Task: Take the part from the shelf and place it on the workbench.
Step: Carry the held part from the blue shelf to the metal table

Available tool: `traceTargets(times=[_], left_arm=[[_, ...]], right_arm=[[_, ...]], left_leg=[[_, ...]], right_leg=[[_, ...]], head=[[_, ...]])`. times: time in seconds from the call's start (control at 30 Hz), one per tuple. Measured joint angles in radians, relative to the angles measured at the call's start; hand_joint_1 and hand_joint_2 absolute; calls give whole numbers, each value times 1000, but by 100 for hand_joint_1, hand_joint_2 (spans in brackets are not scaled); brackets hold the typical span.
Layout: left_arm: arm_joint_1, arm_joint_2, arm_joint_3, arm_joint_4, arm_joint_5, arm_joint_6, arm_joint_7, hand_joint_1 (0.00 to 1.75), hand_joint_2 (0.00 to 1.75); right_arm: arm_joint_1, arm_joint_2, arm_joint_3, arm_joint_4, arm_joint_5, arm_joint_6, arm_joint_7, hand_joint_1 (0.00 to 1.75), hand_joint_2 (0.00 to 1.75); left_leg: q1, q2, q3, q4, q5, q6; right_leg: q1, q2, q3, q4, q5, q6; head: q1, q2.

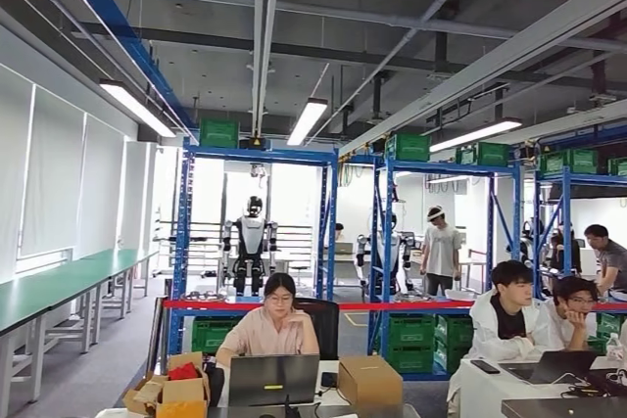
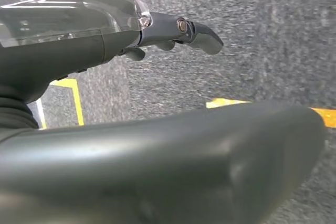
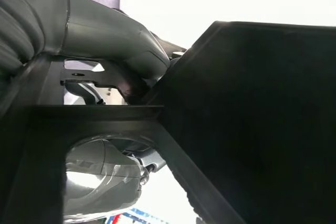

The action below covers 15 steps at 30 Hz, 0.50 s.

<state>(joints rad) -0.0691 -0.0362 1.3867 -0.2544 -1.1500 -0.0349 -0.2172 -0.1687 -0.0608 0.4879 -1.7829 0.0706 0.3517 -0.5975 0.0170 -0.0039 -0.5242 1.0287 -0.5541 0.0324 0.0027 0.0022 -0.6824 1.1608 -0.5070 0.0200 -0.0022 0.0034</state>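
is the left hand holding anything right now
No, in the left wrist view the left hand has its fingers stretched out over the grey floor with nothing between them.

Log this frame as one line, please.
left hand: empty, hanging over grey floor | right hand: gripping large black part | blue metal shelves: ahead, beyond seated people

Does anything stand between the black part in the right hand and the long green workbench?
Nothing visible blocks it. The right hand grips the black part, and bare grey floor runs along the green workbench on the left. The person with a laptop sits straight ahead, beside that path.
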Motion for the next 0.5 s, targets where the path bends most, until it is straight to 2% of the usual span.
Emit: traceTargets(times=[0.03, 0.07, 0.13, 0.2, 0.23, 0.27, 0.37, 0.4, 0.43, 0.47, 0.5], left_arm=[[-1, -1, 0, 0, 0, 0, -1, 0, 175], [-2, -2, 0, 0, -1, -1, -1, 0, 175], [-2, -3, 0, 0, -2, -3, -3, 0, 175], [-2, -4, 0, 0, -2, -5, -5, 0, 175], [-4, -4, 0, 0, -2, -6, -5, 0, 175], [-7, -4, 0, 0, -2, -7, -6, 0, 175], [-9, -4, 0, 0, -2, -6, -6, 0, 175], [-7, -4, 0, 0, -2, -6, -6, 0, 175], [-5, -4, 0, 0, -2, -6, -6, 0, 175], [-4, -4, 0, 0, -2, -6, -6, 0, 175], [-3, -4, 0, 0, -2, -6, -6, 0, 175]], right_arm=[[0, 0, 0, 0, 0, 0, 0, 175, 175], [0, -1, -1, 0, 0, 0, 0, 175, 175], [0, -2, -2, -1, 1, 0, 0, 175, 175], [0, -2, -2, -4, 2, 0, 0, 175, 175], [-1, -1, -2, -5, 2, 0, 0, 175, 175], [-3, -1, -2, -6, 2, 0, 0, 175, 175], [-1, -1, -2, -6, 2, 0, 0, 175, 175], [0, -1, -2, -6, 3, 0, 0, 175, 175], [2, -1, -2, -6, 3, 0, 0, 175, 175], [2, -1, -2, -6, 3, 0, -1, 175, 175], [3, -1, -2, -6, 3, 0, -1, 175, 175]], left_leg=[[0, -1, 8, -2, -7, -3], [1, -2, 12, -4, -12, -7], [1, -1, 19, -5, -14, -19], [0, 0, 26, 5, -14, -26], [0, 0, 18, 28, -19, -28], [0, 0, -5, 71, -32, -30], [2, 0, -118, 241, -101, -41], [2, 0, -143, 261, -108, -43], [3, 0, -151, 246, -90, -45], [4, 0, -143, 198, -49, -47], [5, 1, -127, 133, 3, -47]], right_leg=[[4, 0, 17, -58, 28, -8], [9, 0, 28, -98, 43, -15], [13, 1, 35, -126, 39, -26], [8, 2, 56, -145, 44, -35], [5, 1, 69, -153, 43, -39], [2, 0, 81, -160, 41, -41], [2, 1, 100, -164, 25, -46], [2, 2, 108, -163, 18, -46], [2, 3, 118, -163, 10, -44], [1, 4, 131, -163, 1, -42], [1, 4, 144, -163, -10, -38]], head=[[0, 0], [0, 0], [0, 0], [1, 0], [1, 0], [1, 0], [1, 0], [1, 0], [1, 0], [1, 0], [1, 0]])
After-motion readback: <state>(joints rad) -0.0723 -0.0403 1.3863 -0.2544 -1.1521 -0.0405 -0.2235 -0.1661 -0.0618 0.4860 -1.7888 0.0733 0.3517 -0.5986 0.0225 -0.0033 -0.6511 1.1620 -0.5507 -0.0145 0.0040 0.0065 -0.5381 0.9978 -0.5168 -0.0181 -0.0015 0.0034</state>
